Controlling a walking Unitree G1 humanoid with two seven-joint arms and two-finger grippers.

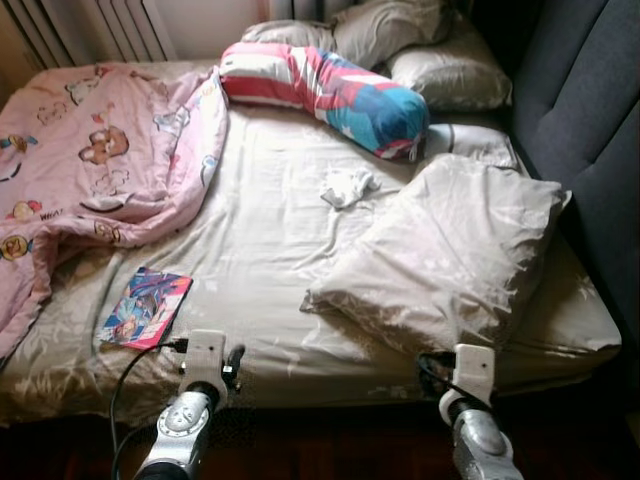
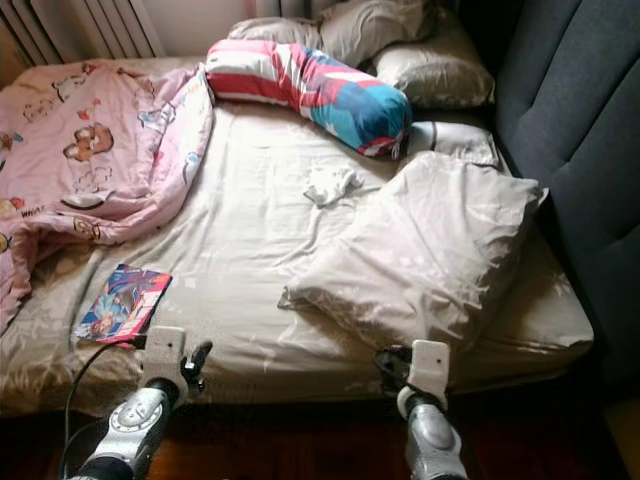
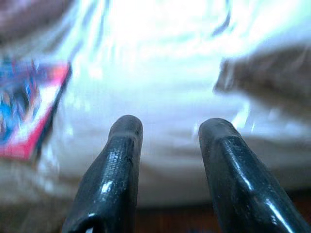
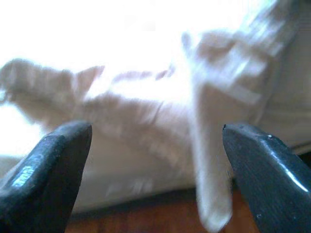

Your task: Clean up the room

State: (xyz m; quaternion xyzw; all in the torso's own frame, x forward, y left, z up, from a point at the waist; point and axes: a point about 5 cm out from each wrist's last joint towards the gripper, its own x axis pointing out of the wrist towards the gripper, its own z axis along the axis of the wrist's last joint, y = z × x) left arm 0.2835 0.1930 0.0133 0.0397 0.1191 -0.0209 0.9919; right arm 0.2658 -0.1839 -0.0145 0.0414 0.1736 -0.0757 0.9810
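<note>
A wide bed with a beige sheet (image 1: pixel 260 250) lies before me. On it, near the front left edge, rests a colourful book (image 1: pixel 147 307), which the left wrist view shows beside the fingers as a book (image 3: pixel 26 111). A small crumpled white cloth (image 1: pixel 348 186) sits mid-bed. A large beige pillow (image 1: pixel 450 250) lies askew at the front right. My left gripper (image 3: pixel 170 128) is open and holds nothing, low at the bed's front edge just right of the book. My right gripper (image 4: pixel 155 133) is wide open below the pillow's near corner (image 4: pixel 209 194).
A rumpled pink cartoon blanket (image 1: pixel 100 160) covers the bed's left side. A striped red, white and blue bolster (image 1: pixel 325 90) and more beige pillows (image 1: pixel 445 70) lie at the back. A dark padded headboard (image 1: pixel 590 110) runs along the right. Dark wood floor (image 1: pixel 330 440) lies below.
</note>
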